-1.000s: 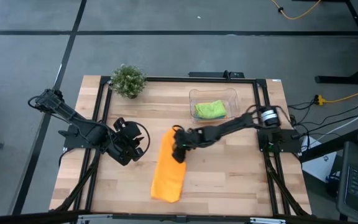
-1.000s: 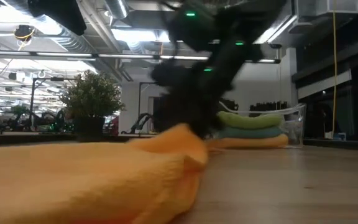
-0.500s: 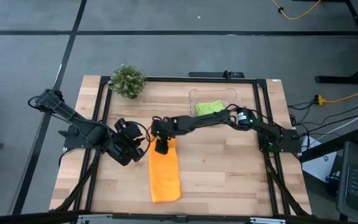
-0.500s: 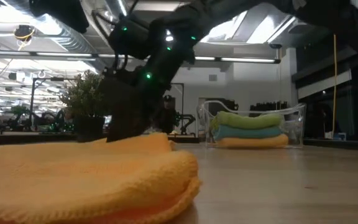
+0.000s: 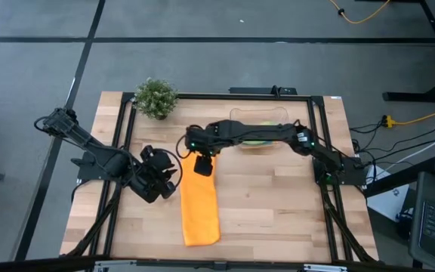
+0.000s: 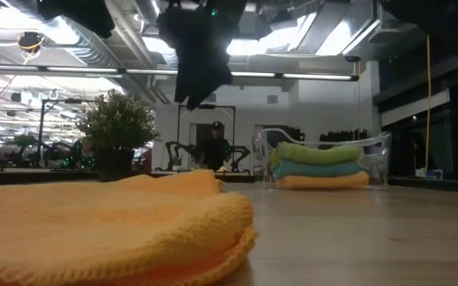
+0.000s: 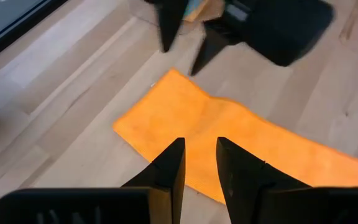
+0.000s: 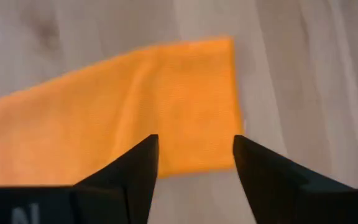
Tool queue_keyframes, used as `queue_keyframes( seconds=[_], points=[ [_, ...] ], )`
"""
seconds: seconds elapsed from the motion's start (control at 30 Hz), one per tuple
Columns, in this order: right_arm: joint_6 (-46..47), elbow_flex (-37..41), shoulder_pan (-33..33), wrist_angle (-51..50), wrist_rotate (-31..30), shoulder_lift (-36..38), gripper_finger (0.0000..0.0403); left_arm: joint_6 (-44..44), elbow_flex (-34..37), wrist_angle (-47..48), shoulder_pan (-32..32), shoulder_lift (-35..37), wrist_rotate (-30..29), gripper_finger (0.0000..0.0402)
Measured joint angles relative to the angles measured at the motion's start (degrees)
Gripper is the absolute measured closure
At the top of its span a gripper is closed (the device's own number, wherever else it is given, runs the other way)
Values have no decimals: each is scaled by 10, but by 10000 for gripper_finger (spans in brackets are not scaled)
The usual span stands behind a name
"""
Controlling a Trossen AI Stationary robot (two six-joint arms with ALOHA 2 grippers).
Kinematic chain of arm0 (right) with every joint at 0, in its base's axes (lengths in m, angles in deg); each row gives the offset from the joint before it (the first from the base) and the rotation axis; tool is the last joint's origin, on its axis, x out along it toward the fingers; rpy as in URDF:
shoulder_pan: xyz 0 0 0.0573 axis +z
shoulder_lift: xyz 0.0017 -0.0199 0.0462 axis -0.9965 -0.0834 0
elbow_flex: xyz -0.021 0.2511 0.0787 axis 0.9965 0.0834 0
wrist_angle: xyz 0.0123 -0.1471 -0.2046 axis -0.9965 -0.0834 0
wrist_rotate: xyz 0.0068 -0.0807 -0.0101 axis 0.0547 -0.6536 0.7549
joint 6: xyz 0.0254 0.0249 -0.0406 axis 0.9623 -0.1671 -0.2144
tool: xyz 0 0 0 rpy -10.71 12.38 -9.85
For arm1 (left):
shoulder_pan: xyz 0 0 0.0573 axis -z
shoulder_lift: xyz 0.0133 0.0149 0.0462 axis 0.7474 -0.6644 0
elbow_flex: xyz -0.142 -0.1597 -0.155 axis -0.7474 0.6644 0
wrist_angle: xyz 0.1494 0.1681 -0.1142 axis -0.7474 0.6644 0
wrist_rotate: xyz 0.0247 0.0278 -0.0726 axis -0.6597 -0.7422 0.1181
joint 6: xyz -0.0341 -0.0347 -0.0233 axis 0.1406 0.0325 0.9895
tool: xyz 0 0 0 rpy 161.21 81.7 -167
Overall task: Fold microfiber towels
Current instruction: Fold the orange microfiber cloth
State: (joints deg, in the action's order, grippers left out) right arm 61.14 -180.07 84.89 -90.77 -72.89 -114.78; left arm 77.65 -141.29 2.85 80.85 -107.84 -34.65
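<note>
High view sets the wooden table (image 5: 278, 204) as the frame, with the long orange towel (image 5: 201, 208) lying flat at its middle as the landmark for everything else. A second ago this towel was a crumpled strip slanting under the right arm; half a second ago it was pulled straight, and now the right gripper (image 5: 203, 165) has let go and risen just above the towel's far end, jaws half open and empty. That suggests one fold is finished and the next is due. The clear tub (image 5: 259, 125) sits beyond the towel's far end, toward the right arm's base, and the potted plant (image 5: 156, 97) beyond it on the other side. The left gripper (image 5: 166, 175) waits just beside the towel's far left edge, fingers narrowly parted, holding nothing. Low view alone shows the tub's stack: green (image 6: 318, 152), teal (image 6: 316, 168) and orange (image 6: 321, 181) towels, folded.
</note>
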Motion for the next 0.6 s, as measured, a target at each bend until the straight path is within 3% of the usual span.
queue_keyframes(
  seconds=[0.07,0.3,0.6],
  points=[
    [25,25,8,5,1,3,194,0,0,0,2,0,0,318],
    [77,177,26,161,-25,-5,194,0,0,-13,2,0,0,318],
    [83,273,18,196,-40,-1,194,0,0,-17,2,0,-1,318]
  ],
)
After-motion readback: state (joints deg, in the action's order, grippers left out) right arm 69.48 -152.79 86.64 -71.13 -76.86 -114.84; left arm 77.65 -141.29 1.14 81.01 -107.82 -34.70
